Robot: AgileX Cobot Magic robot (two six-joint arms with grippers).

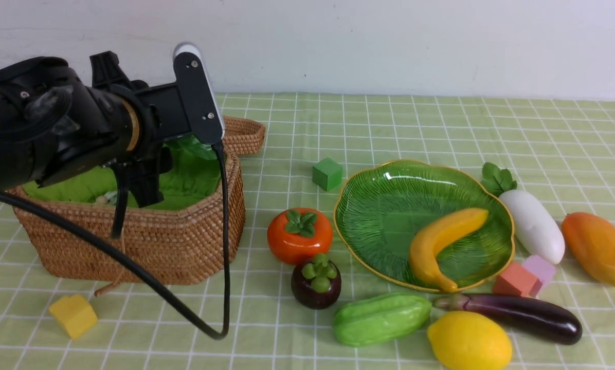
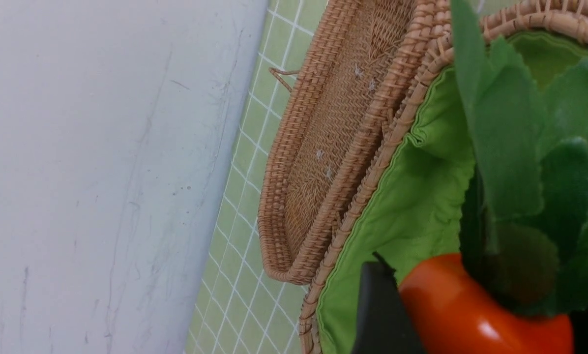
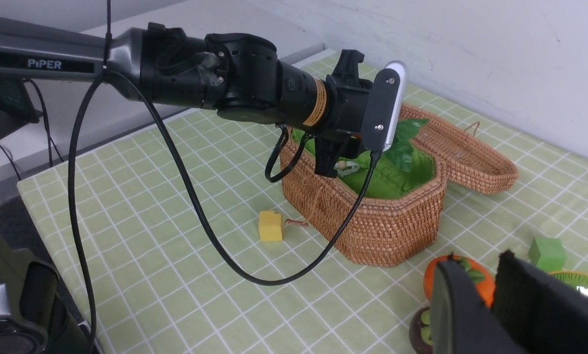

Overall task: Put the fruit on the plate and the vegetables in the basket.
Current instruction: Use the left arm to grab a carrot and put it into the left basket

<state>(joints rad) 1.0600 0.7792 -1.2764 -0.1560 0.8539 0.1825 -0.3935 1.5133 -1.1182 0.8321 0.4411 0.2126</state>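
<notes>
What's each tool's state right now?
Left tool: closed on the red chili, over the basket.
Right tool: slightly open, empty.

Glossy red plastic of the red chili [image 2: 451, 309] shines between the matt black pads [image 2: 380, 314] of the left tool [image 2: 485, 322]; its green leaves [image 2: 500, 147] look like stiff cloth. Below the tool, the basket [image 1: 184, 241] is rough woven wicker with a soft, creased cloth lining [image 1: 194, 180]. Well to the tool's right, the plate [image 1: 384, 205] is ribbed, translucent and glassy with a gold rim; the banana [image 1: 441, 241] and eggplant [image 1: 523, 316] gleam smooth. The foam block [image 1: 73, 314] near the tool is matt, like the checked cloth on the table [image 1: 441, 123].
</notes>
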